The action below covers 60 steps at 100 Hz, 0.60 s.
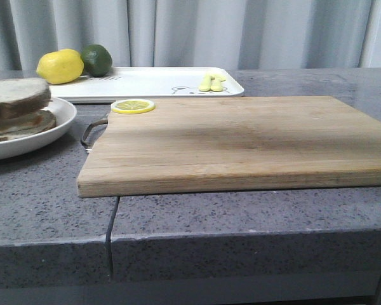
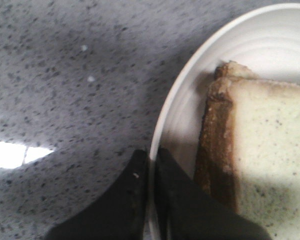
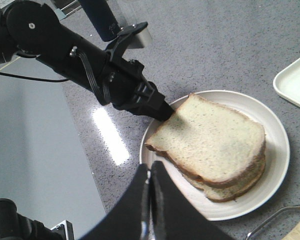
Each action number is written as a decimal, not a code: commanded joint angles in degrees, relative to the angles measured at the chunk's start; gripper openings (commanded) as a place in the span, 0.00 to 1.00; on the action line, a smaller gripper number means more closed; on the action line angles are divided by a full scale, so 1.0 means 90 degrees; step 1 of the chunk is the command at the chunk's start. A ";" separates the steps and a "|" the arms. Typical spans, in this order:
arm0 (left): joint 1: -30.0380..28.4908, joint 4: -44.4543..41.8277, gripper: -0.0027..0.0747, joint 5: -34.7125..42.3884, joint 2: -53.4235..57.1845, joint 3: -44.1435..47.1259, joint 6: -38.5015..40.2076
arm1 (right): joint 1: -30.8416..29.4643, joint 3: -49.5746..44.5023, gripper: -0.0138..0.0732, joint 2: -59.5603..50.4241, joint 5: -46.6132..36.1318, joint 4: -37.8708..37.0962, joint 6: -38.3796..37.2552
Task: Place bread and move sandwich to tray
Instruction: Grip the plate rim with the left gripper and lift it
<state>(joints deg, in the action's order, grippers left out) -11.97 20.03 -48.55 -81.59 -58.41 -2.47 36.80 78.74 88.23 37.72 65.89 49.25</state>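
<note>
The sandwich (image 1: pixel 16 105) sits on a round white plate (image 1: pixel 58 126) at the far left of the table. A pale bread slice with a brown crust (image 3: pixel 212 140) lies on top, and the egg is hidden. My left gripper (image 2: pixel 151 155) is shut on the plate's rim (image 2: pixel 177 102), next to the sandwich's crust (image 2: pixel 217 145). It also shows in the right wrist view (image 3: pixel 165 114), at the plate's edge (image 3: pixel 279 145). My right gripper (image 3: pixel 150 167) is shut and empty above the plate's near rim. The white tray (image 1: pixel 146 84) lies at the back, and its corner shows in the right wrist view (image 3: pixel 295 82). Neither gripper is in the front view.
A wooden cutting board (image 1: pixel 241 140) with a metal handle (image 1: pixel 92 131) fills the middle, with a lemon slice (image 1: pixel 133 106) on its corner. On the tray are a lemon (image 1: pixel 59 66), a lime (image 1: pixel 97 58) and small yellow pieces (image 1: pixel 212 82). The table's front edge is close.
</note>
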 commanded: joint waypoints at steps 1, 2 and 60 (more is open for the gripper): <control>-0.0003 0.0464 0.01 0.0159 0.0171 -0.0443 0.0009 | -0.0009 0.0139 0.09 -0.0439 -0.0226 0.0238 0.0067; -0.0003 0.0480 0.01 0.0148 0.0171 -0.0491 0.0009 | -0.0009 0.0139 0.09 -0.0451 -0.0239 0.0230 0.0067; 0.0471 0.3111 0.01 0.0309 -0.1097 -0.2344 -0.0507 | -0.0009 0.0139 0.09 -0.1766 -0.0224 -0.0307 0.0067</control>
<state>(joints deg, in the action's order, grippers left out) -9.69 41.12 -48.68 -90.28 -74.87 -6.47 36.80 78.38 76.62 36.85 62.48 49.25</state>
